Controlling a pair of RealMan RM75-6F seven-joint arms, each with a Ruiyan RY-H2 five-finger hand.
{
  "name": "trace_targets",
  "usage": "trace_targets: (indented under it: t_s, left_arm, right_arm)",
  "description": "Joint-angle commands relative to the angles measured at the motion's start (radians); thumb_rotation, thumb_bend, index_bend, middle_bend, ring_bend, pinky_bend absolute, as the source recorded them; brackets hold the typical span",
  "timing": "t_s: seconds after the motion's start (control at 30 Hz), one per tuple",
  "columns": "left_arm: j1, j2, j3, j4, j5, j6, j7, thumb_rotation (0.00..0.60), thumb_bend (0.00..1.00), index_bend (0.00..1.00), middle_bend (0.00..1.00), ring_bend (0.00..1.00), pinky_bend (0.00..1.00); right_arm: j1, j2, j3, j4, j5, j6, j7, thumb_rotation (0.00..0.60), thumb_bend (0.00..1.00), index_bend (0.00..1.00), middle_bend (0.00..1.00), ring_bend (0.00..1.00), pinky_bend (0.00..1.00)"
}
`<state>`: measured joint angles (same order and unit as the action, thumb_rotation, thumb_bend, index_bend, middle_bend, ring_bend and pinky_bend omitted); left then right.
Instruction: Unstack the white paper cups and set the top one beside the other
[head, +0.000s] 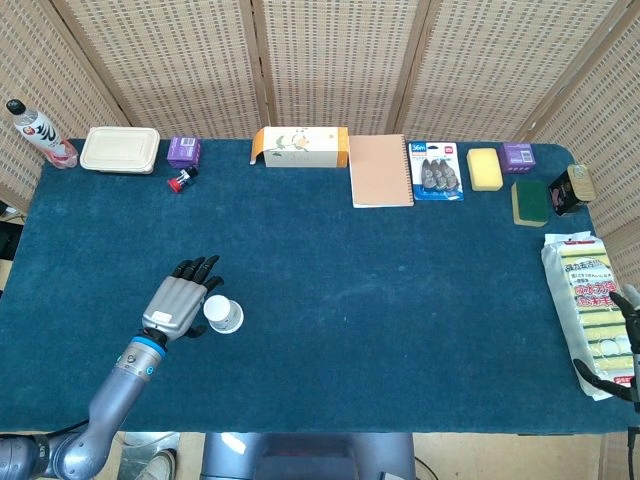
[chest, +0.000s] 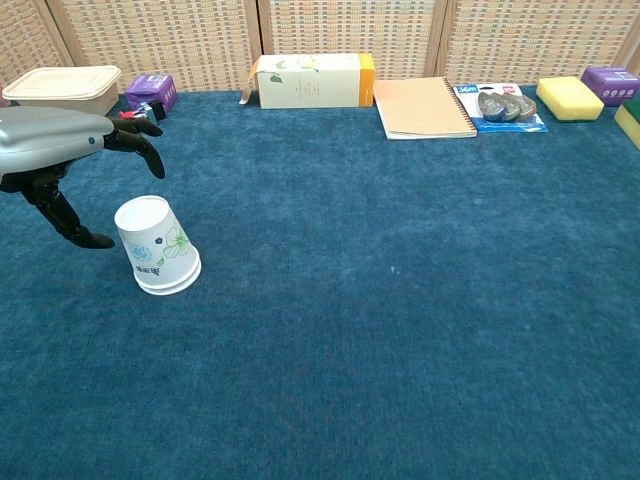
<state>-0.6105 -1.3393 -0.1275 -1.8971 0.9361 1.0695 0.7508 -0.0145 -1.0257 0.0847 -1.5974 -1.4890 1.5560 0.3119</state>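
The stacked white paper cups (head: 223, 314) (chest: 157, 245) stand upside down on the blue table at the left front, with a flower print on the side and two rims showing at the base. My left hand (head: 182, 300) (chest: 65, 150) hovers just to their left, open, with the fingers spread above and the thumb low beside the cups, holding nothing. My right hand (head: 630, 325) shows only as a dark sliver at the right edge of the head view, next to the sponge pack; how it stands is unclear.
Along the back edge lie a lidded food container (head: 120, 150), a purple box (head: 184, 151), a small red item (head: 180, 182), a tissue box (head: 300, 146), a notebook (head: 380, 170), a blister pack (head: 436, 170) and sponges (head: 484, 168). A sponge pack (head: 587, 310) lies at the right.
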Motion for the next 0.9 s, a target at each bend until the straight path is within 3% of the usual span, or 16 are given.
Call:
trace_targets:
  t_s: [0.03,0.57,0.9]
  left_arm:
    - [-0.015,-0.012,0.005,0.004,-0.021,-0.003,0.004,0.600,0.19,0.24,0.00,0.00,0.08]
    - [-0.058,-0.035,0.031,0.003,-0.057,0.047,0.025,0.600,0.25,0.39,0.00,0.00,0.08]
    - [-0.052,0.025,0.032,-0.065,-0.037,0.079,-0.019,0.600,0.25,0.40,0.00,0.00,0.08]
  right_arm:
    - [0.000,0.000,0.000,0.000,0.001,-0.002,0.001,0.600,0.23,0.07,0.02,0.01,0.01]
    - [0.000,0.002,0.001,0.003,0.002,-0.003,0.011,0.600,0.23,0.07,0.02,0.01,0.01]
    - [0.000,0.003,0.003,0.004,0.004,-0.004,0.011,0.600,0.23,0.07,0.02,0.01,0.01]
